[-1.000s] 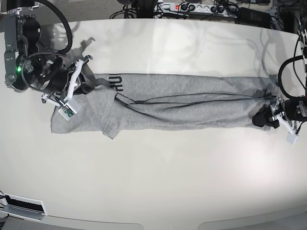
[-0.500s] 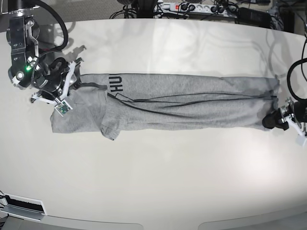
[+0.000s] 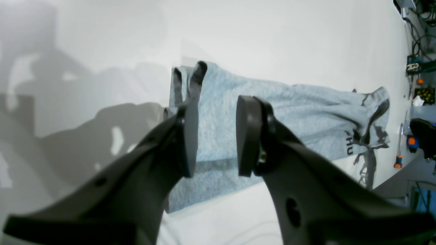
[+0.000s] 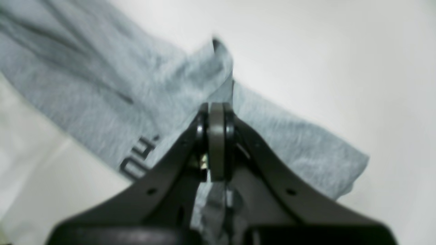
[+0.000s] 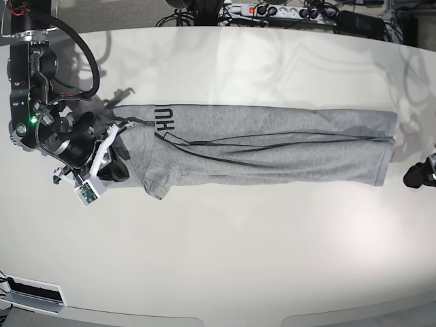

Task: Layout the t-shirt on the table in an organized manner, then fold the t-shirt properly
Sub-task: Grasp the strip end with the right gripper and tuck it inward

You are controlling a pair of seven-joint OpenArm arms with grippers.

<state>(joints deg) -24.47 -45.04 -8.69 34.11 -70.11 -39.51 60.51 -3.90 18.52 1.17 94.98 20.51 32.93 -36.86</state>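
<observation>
1. Across the middle of the table [image 5: 225,238] lies the t-shirt [image 5: 272,146], folded lengthwise into a long grey band that runs from one arm's side to the other.
2. Its black lettering [image 5: 165,118] shows near the end on the base view's left, and dark seam trim runs along the band's length.
3. At that left end the cloth is bunched and partly covered by the right gripper [image 5: 114,170], which hovers well above the shirt's sleeve area.
4. From the right wrist camera, the right gripper [image 4: 216,143] has its jaws pressed together, with grey cloth right at and under the tips; whether a fold is pinched between them I cannot tell, as the picture is blurred.
5. The hem end, on the base view's right, lies flat and squared on the tabletop.
6. Just beyond that hem, at the frame's edge, sits the left gripper [image 5: 419,176], apart from the cloth.
7. From the left wrist camera, the left gripper [image 3: 213,136] has its jaws standing apart with nothing between them, above the table and pointing at the shirt's hem end.
8. Past the table's far edge a power strip [image 5: 279,11] and cables lie on the floor.
</observation>
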